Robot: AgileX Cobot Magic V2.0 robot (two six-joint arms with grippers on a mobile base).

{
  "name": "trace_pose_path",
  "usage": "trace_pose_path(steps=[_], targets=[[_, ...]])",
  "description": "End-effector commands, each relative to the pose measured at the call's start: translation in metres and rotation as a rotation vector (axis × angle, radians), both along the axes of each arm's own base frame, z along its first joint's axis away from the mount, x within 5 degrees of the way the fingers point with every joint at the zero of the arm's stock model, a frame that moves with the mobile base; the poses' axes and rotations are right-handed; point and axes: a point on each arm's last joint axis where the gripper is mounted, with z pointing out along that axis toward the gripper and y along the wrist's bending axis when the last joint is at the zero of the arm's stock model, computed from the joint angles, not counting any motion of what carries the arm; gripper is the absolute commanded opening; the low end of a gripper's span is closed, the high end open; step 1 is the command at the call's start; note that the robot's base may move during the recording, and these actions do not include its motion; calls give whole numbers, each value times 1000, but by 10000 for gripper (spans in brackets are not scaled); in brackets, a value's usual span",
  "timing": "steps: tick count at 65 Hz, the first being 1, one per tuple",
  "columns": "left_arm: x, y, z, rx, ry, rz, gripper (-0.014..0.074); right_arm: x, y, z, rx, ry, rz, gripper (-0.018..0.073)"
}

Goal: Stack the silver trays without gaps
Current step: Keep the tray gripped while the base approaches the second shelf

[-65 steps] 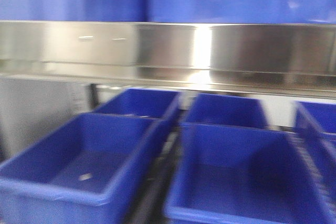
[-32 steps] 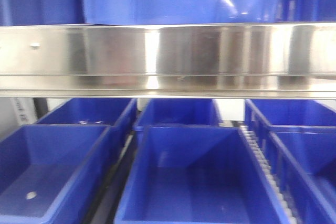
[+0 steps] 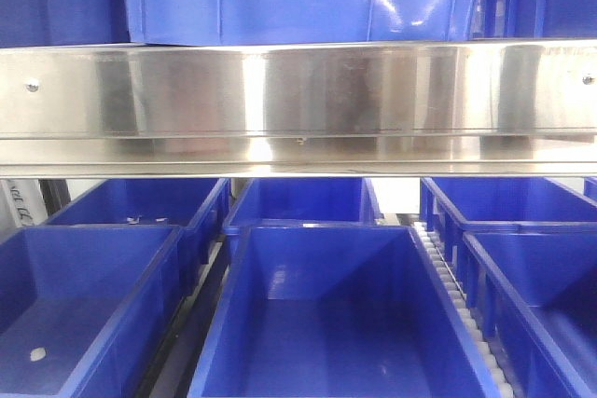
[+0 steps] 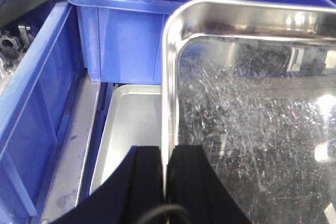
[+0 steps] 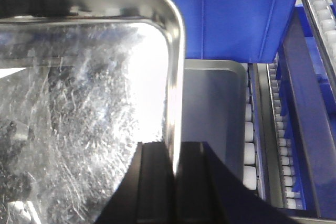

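Black left gripper [image 4: 167, 161] and right gripper [image 5: 175, 153] each pinch an opposite rim of a scratched shiny steel tray [image 4: 252, 108], held over a second silver tray [image 4: 131, 124] beside blue plastic bins [image 4: 121, 35], likely for square nesting.

Beyond the lower tray [image 4: 131, 124], passage is closed by a blue bin wall [image 4: 121, 40]. It is flanked leftward by a second bin [image 4: 31, 108] and rightward by a roller track [image 5: 251, 145]. Overhead room is taken by the held tray [image 4: 252, 119].

in the left wrist view the upper tray [image 4: 252, 129] ran off the right edge and hid most of the lower tray [image 4: 131, 124].
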Motion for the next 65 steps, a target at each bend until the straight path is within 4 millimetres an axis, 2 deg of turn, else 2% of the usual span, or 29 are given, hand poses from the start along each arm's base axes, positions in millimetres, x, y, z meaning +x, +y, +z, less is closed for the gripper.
trace_pose_path(steps=[1, 53, 59, 65], targets=[[-1, 0, 9, -3, -58, -14, -16, -1, -1, 6, 2, -43, 15, -78], [-1, 0, 9, -3, -58, -14, -16, 1, 1, 9, 17, -69, 26, -78], [1, -2, 6, -3, -46, -14, -16, 4, 2, 8, 19, -78, 28, -78], [13, -2, -2, 13, -14, 1, -16, 17, 1, 0, 6, -53, -3, -78]])
